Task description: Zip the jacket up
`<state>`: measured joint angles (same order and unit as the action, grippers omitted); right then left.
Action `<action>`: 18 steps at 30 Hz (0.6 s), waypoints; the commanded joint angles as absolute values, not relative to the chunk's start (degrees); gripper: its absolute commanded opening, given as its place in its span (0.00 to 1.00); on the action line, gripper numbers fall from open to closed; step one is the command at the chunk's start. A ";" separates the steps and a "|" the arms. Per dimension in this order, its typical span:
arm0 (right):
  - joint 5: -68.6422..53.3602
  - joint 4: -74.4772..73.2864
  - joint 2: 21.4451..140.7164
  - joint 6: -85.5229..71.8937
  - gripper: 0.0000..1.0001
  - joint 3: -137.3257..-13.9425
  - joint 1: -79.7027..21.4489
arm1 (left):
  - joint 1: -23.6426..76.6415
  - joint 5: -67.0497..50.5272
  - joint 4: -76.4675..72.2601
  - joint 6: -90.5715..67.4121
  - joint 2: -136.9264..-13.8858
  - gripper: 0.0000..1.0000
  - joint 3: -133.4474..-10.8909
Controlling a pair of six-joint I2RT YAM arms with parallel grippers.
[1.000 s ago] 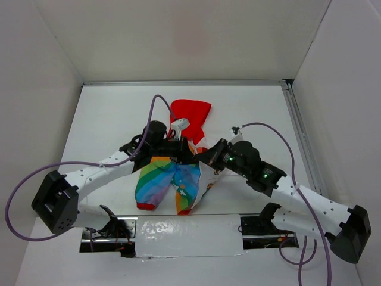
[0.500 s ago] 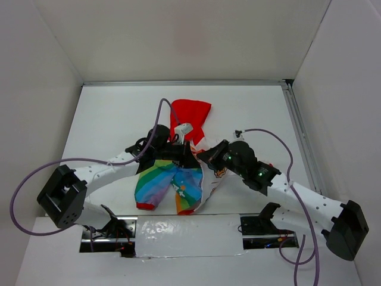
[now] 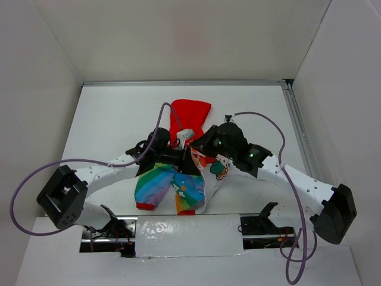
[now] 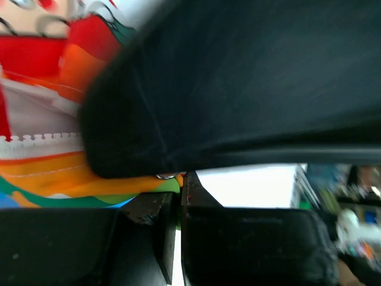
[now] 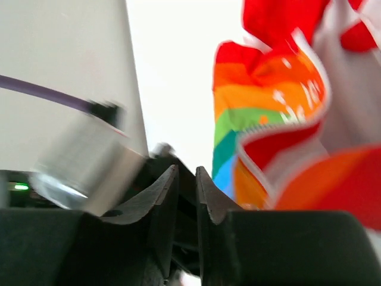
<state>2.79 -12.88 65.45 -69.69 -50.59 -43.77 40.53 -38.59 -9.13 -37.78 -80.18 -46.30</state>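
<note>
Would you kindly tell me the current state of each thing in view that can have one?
jacket: unzipped, front open, lining exposed on one side.
zipper teeth: one row bare, not meshed.
hood: lying flat on the table.
left gripper: jaws nearly shut; what they grip is unclear.
right gripper: jaws nearly shut, nothing visible between them.

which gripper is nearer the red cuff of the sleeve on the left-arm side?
Left, by a little. In the top view the left gripper sits over the jacket middle, up and right of that cuff; the right gripper is just past it, farther up.
</note>
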 commanded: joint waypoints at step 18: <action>13.37 -20.74 50.66 -53.62 0.65 -49.94 -43.33 | 35.60 -49.92 -15.47 -41.39 -80.25 0.00 -46.67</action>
